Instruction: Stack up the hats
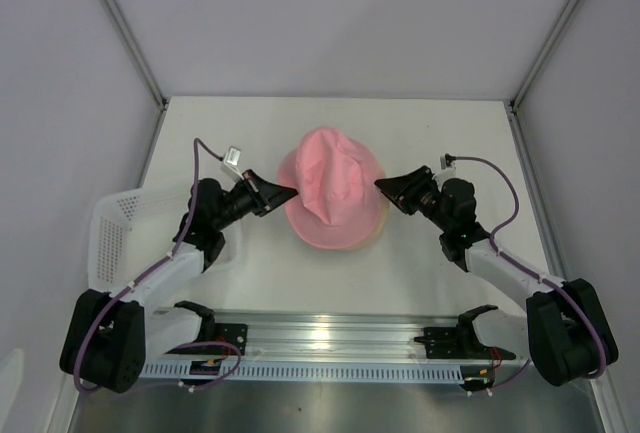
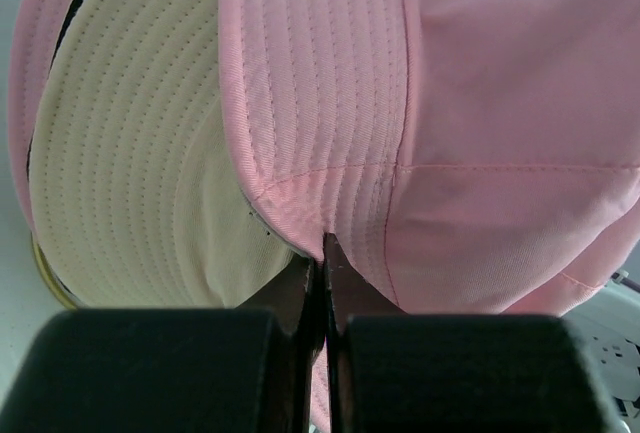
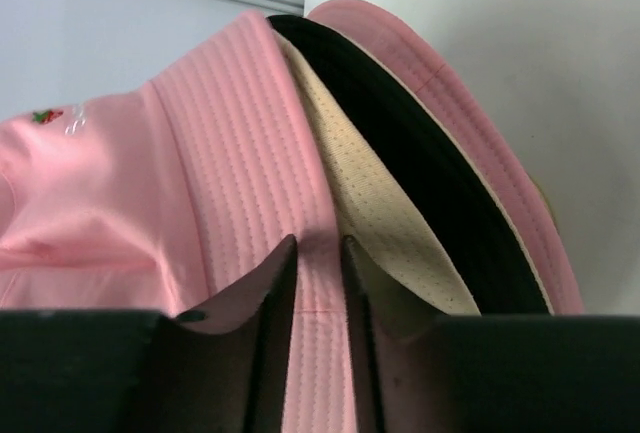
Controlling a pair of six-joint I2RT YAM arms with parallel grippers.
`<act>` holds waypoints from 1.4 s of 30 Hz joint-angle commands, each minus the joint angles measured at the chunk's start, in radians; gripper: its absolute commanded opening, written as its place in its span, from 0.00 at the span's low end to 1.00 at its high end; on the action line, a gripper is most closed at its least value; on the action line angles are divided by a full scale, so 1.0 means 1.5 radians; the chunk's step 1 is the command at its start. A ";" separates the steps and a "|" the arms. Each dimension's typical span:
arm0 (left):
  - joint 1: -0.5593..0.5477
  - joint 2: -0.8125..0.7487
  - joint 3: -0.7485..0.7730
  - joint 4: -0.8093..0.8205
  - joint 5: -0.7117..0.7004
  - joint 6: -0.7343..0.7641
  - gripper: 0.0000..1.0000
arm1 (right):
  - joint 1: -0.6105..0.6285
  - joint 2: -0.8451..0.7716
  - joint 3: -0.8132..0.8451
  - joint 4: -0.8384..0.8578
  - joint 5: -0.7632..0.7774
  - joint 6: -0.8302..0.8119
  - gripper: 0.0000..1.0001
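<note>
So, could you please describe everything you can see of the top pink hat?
The top pink hat is a soft, cotton-looking bucket hat with stitched rows round its brim and a small red-and-green motif on the crown. It sits crown up atop a beige hat, a black hat and another pink brim. The left tool pinches its brim and the right tool is closing on it, on opposite sides.

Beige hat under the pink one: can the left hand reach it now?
Probably not: the left hand is shut on the brim of the pink hat, which lies over the beige hat.
</note>
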 commanded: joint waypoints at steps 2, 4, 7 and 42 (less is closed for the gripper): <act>-0.004 0.013 0.004 -0.067 -0.017 0.043 0.01 | 0.005 -0.010 0.004 0.044 -0.007 0.007 0.20; -0.004 0.001 0.015 -0.093 -0.026 0.053 0.01 | 0.005 -0.017 0.010 0.039 -0.006 0.001 0.03; -0.004 -0.017 0.044 -0.144 -0.036 0.071 0.01 | 0.005 -0.036 0.024 0.016 -0.003 -0.020 0.00; -0.063 -0.064 -0.019 -0.203 -0.210 0.151 0.01 | 0.039 -0.118 0.005 -0.190 0.086 -0.242 0.00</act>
